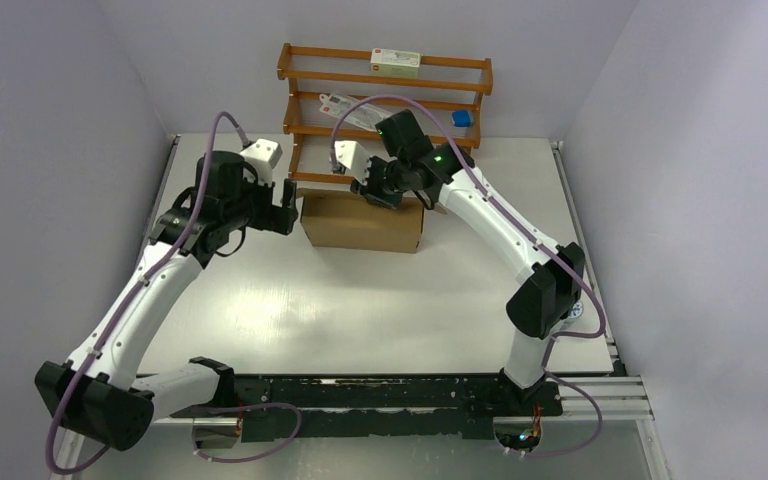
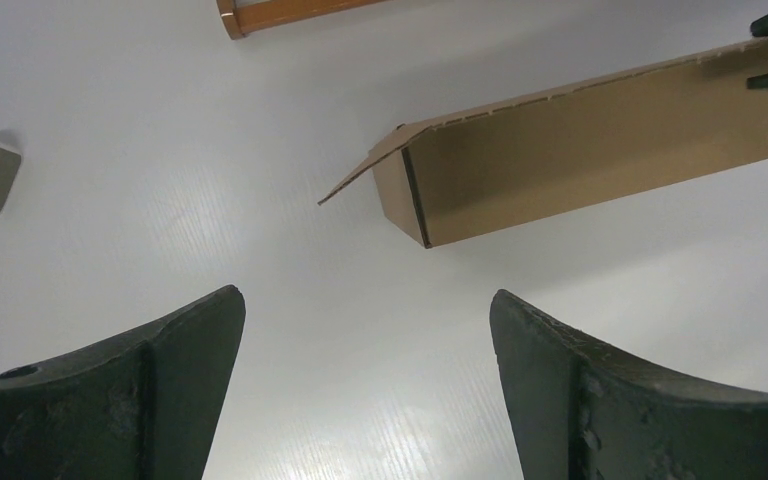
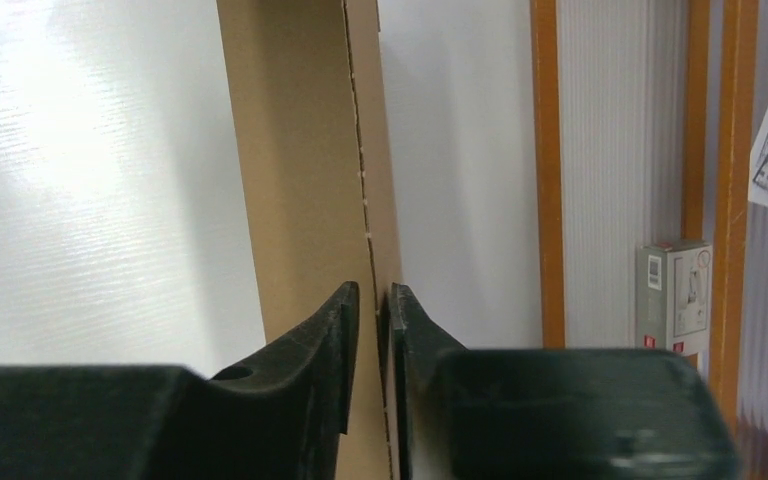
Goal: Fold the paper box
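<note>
the plain brown corrugated cardboard paper box [image 1: 360,225] stands folded into a shallow rectangular shape at the far middle of the white tabletop [image 1: 360,320], just in front of the orange-brown wooden rack [image 1: 455,62]. the left end effector [image 2: 365,298] is spread wide and hovers near the box's left end, where a small flap sticks out. the right end effector [image 3: 375,290] is at the box's top edge, its fingers nearly together with the cardboard ridge between them; i cannot tell whether they pinch it.

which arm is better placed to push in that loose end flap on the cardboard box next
Probably left: the left tool, open, faces the loose end flap of the brown corrugated cardboard box, while the right tool is at the box's top edge.
</note>
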You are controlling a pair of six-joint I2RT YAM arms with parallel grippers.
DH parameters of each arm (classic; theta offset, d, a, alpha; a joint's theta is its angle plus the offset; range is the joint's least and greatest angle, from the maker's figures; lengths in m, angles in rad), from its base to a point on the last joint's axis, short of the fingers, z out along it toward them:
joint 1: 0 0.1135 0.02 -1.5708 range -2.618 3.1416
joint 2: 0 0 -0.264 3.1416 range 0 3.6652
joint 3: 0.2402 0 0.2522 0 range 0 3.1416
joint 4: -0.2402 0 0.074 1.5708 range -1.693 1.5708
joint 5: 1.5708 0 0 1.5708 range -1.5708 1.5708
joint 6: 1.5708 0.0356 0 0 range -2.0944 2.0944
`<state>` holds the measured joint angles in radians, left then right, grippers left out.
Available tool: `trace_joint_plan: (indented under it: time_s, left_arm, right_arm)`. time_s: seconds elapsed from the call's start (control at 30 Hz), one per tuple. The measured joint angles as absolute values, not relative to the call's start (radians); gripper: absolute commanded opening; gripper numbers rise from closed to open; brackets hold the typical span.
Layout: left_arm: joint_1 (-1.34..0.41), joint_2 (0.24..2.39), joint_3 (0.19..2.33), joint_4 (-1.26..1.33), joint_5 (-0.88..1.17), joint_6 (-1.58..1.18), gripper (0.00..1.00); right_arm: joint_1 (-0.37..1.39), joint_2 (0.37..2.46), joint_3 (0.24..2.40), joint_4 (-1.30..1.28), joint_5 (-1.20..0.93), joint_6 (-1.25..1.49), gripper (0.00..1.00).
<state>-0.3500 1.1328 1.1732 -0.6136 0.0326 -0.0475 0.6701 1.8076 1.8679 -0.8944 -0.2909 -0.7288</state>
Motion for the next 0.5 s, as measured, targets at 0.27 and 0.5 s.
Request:
trace_joint_plan:
  time_s: [0.27,0.5]
  left_arm:
    - [-0.348,1.201,1.227,-0.607,0.032,0.019,0.96]
    - [-0.304,1.264,1.298,-0.608,0.062,0.053,0.96]
  right_arm:
    - [0.655,1.718,1.768,-0.799,-0.243,-0.660,0.53]
    - [0.607,1.537,1.625,-0.671,-0.204,-0.541,0.79]
